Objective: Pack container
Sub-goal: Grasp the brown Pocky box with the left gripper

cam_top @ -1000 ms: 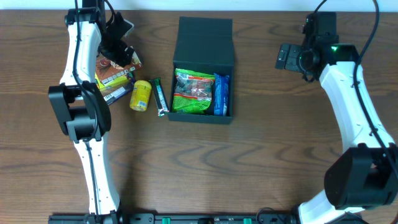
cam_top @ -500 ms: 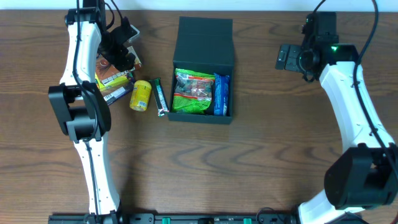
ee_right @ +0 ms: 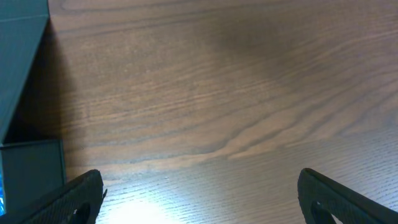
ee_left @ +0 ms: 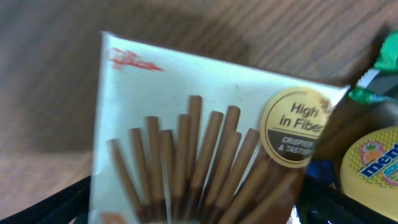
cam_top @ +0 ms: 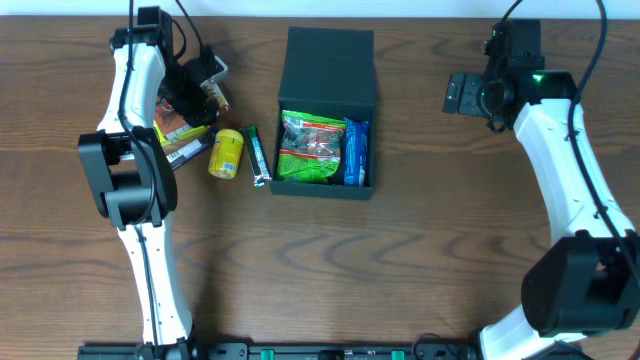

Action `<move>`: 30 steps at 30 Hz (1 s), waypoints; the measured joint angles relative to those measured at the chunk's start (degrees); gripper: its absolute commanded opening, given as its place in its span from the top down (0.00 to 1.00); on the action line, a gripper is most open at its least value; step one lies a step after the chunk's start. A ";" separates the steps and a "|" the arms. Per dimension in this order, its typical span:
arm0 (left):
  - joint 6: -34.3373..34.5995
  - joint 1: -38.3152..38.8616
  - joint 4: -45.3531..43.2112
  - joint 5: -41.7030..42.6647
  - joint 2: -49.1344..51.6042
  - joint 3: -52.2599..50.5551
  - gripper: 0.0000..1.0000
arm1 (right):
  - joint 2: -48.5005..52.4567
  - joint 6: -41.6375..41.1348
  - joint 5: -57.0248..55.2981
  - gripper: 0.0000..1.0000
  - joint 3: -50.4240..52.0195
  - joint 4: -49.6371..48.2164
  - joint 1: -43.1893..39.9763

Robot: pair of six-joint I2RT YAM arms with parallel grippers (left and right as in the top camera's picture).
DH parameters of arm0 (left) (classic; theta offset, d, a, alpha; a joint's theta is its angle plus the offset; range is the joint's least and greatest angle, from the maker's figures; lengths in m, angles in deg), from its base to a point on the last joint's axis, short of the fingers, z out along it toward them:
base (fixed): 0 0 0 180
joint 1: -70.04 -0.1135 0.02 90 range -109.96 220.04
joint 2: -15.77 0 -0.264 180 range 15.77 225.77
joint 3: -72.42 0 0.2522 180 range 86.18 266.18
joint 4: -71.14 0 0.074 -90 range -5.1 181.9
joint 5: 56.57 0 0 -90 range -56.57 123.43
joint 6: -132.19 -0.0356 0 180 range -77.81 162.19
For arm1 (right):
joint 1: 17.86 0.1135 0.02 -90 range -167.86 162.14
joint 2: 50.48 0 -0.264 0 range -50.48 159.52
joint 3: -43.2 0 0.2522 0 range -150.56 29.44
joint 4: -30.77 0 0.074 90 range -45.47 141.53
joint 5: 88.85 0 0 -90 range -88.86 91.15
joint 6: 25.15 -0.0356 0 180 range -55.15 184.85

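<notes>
left jaws: spread wide, just above biscuit-stick box [ee_left: 186,143]. flat glossy card, long axis slightly skewed to jaw gap.
container [cam_top: 330,65]: right of left jaws, past yellow tub [cam_top: 227,152] and wrapped bar [cam_top: 259,157]. matte dark square box, lid open, crinkly green packet [cam_top: 310,148] inside.
right jaws: spread, over bare wood surface [ee_right: 236,93], well apart from loose snacks. left arm nearer.

Left arm [cam_top: 128,120]: reaches from 6 o'clock up to 11 o'clock, wrist bent back toward 4 o'clock.
Left gripper [cam_top: 192,90]: angled downward, jaws spread wide.
Right arm [cam_top: 560,150]: rises from 5 o'clock to 2 o'clock.
Right gripper [cam_top: 455,92]: faces 9 o'clock, jaws spread wide.
</notes>
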 measured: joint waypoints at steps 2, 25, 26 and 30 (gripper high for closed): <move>0.00 -0.02 -0.70 0.00 0.02 -0.24 0.05 | 0.00 0.00 0.00 0.01 0.00 0.26 0.00; -0.20 -0.11 -2.45 -0.07 0.02 -0.24 0.30 | 0.00 0.00 0.02 0.01 0.00 2.64 0.00; 0.39 -0.11 -2.56 -0.48 0.02 -0.24 0.30 | 0.00 0.00 0.02 0.01 0.00 2.62 0.00; 2.47 0.04 -2.82 -1.70 0.02 -0.17 0.29 | 0.00 0.00 0.02 0.01 0.00 2.64 0.00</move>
